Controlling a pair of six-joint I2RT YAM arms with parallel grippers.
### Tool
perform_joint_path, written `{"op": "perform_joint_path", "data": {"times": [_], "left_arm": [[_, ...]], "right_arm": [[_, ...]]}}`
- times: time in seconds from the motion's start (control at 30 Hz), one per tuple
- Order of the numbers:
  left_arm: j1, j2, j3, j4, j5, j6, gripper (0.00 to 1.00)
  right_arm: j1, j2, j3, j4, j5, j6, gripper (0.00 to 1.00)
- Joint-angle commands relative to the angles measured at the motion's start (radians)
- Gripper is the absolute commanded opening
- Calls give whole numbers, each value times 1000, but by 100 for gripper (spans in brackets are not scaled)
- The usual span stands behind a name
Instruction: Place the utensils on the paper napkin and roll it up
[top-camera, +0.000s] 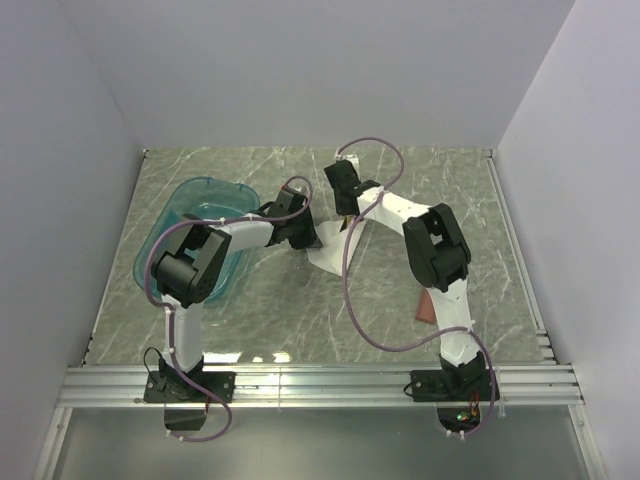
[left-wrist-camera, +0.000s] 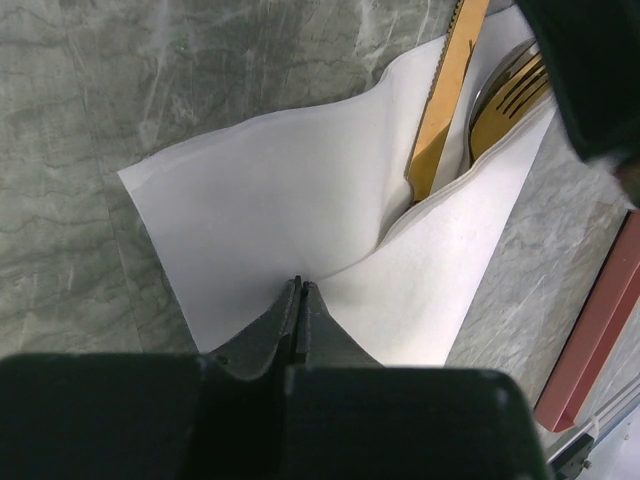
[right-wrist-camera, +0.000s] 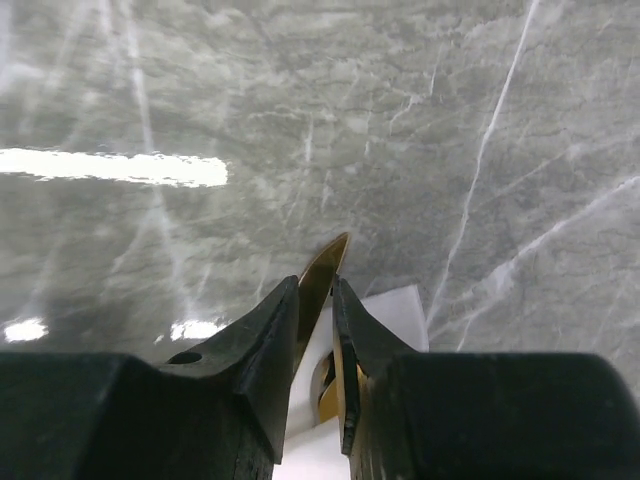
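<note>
Pinching a fold of the napkin, the left claw is being shown with its fingers pressed together on the white paper at the lower middle of the left wrist view. The utensils are being cradled inside that fold: a golden-brown knife with a fork just beside it. Their long axis is running from the crease at the centre toward the upper right corner, away from the left claw.

In the right wrist view, the right claw is being seen with its fingers apart above the golden utensils, which are showing through the gap. A corner of the napkin is lying just beneath.

In the top view, the napkin is lying at the middle of the desk, between the two claws, with the left claw at its left edge and the right claw just above it. The rolling is judged to be only beginning. The paper is to be turned across the utensils' long axis, and the left claw, already on the sheet, is judged the nearer for that.

The desk is being shown as grey, marbled and glossy, so the thin paper is judged likely to slide. A teal tub is sitting at the left, a reddish tray at the lower right of the left wrist view, and the space is being closed in by plain pale walls.
</note>
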Motion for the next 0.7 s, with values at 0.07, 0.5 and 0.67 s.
{"op": "perform_joint_path", "data": {"times": [0.07,0.5,0.67], "left_arm": [[-5,49,-2,-66,-36,11,0],[-5,66,4,-97,-50,0,0],[0,72,-2,-106,-58,-9,0]], "right_arm": [[-6,-89,-5,60,-95,54,28],[-28,28,23,31,-177,120,23],[-40,5,-16,-3,-151,108,22]]}}
